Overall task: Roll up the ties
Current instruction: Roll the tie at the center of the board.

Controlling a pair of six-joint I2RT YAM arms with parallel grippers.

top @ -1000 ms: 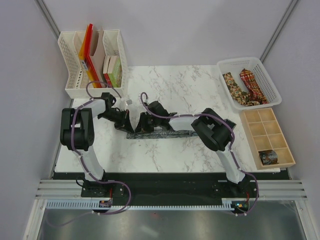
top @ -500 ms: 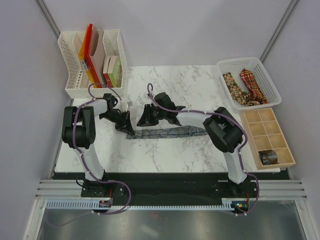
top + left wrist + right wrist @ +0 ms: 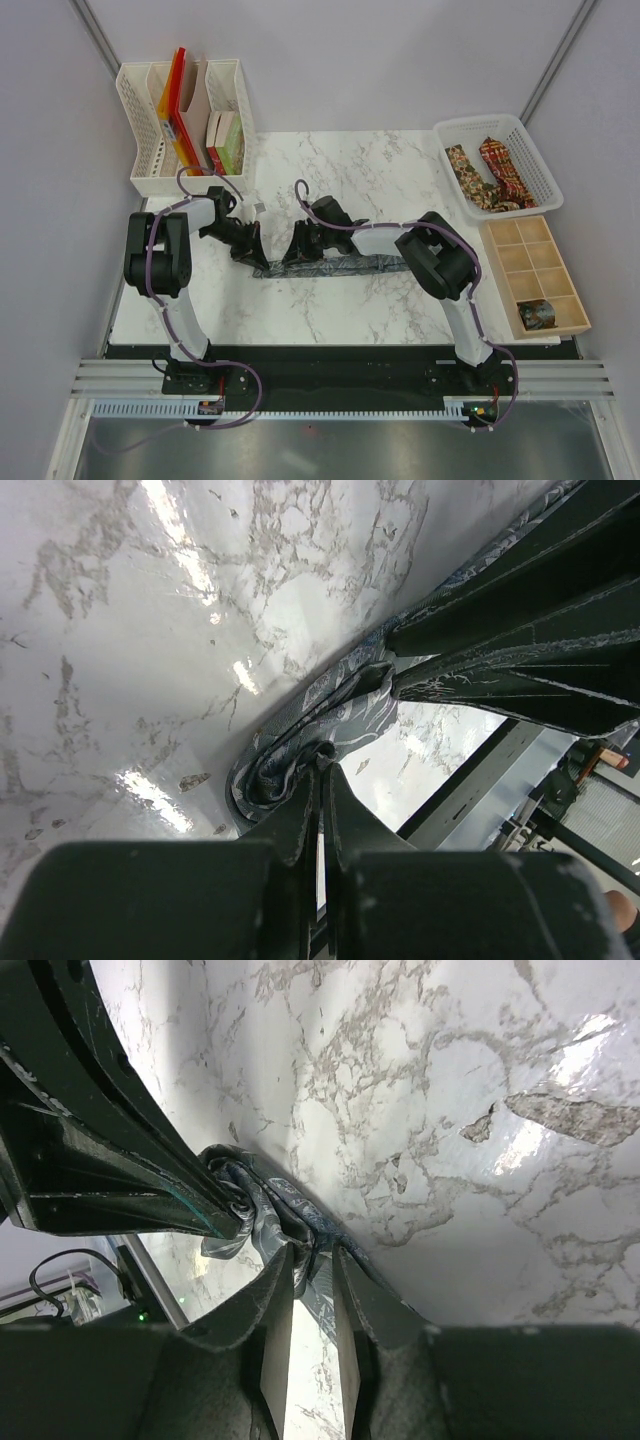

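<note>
While the dark grey-green patterned fabric necktie lies along the white marble table, its coiled left end is pinched by the left gripper and the right gripper is partly open at the adjoining band; even tension is judged necessary so turns are stacked squarely.
</note>
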